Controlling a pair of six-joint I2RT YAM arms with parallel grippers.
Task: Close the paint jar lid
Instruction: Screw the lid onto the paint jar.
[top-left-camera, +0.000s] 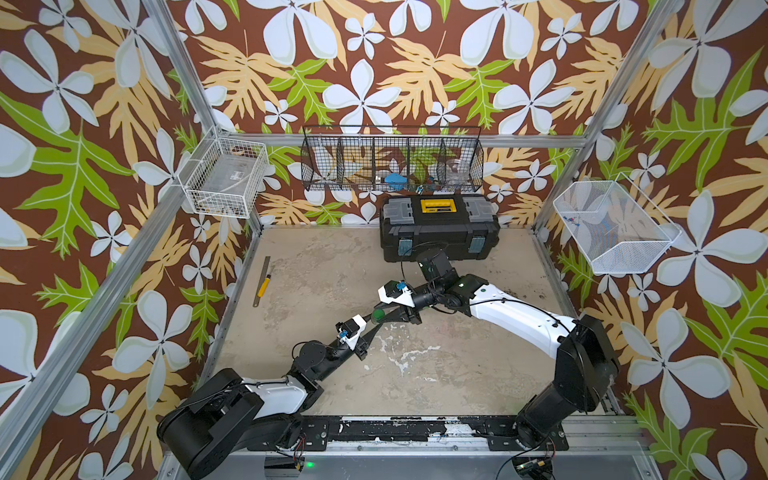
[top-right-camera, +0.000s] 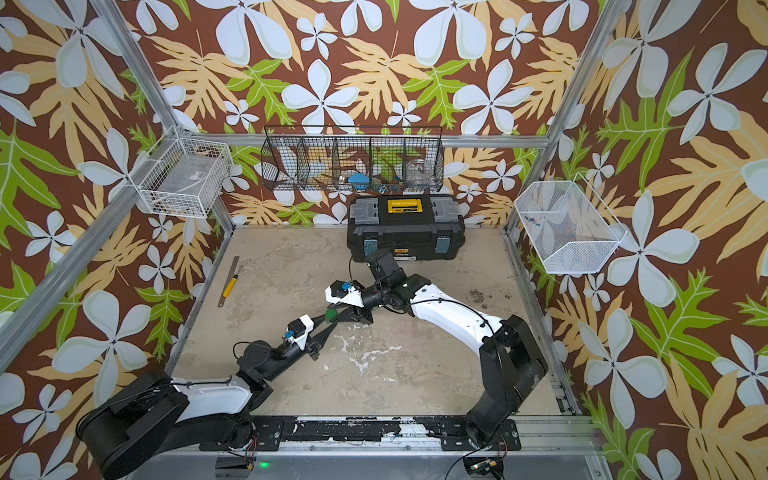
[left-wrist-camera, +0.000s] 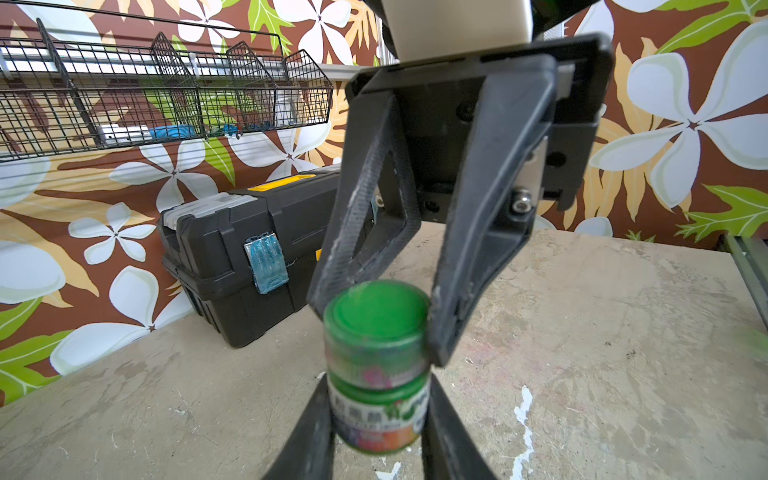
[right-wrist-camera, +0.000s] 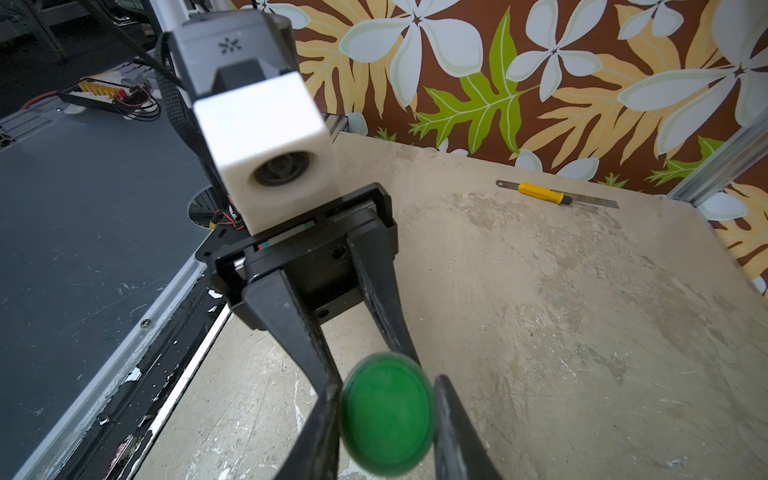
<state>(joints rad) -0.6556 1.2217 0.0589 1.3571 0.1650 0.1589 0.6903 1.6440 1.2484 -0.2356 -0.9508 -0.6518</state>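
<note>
Looking down on a stained beige table (top-left-camera: 457, 374) walled with brown floral paper. Bringing the left gripper (top-left-camera: 372, 324) in from the near left and the right gripper (top-left-camera: 384, 314) in from the right, meeting tip to tip near the table's middle in both top views. Showing there only a small green dot, the lid (top-left-camera: 377, 314), and hiding the jar under it. Also taking in a black toolbox (top-left-camera: 438, 230) at the back wall, a black basket (top-left-camera: 392, 162) hung above it, a white basket (top-left-camera: 226, 176) on each side wall, and a ruler (top-left-camera: 267, 264) near the left edge with a yellow-handled tool (top-left-camera: 264, 286) lying on it.

Giving the clearest look from the left wrist: pinching the jar (left-wrist-camera: 376, 403) around its labelled body with the left gripper (left-wrist-camera: 379, 386), and clamping the lid (left-wrist-camera: 376, 320) by its rim with the right gripper (left-wrist-camera: 380, 332) reaching down from above. Seating the lid on top of the jar, about level. Showing the jar's base clear of the table.

Seeing, from the right wrist, only the round top of the lid (right-wrist-camera: 388, 413), squeezed between the right gripper's fingers (right-wrist-camera: 320, 432), with the left gripper's fingers (right-wrist-camera: 299, 328) slanting in beneath. Hiding the jar completely. Catching the ruler (right-wrist-camera: 598, 202) here but missing the toolbox; doing the reverse from the left wrist.
</note>
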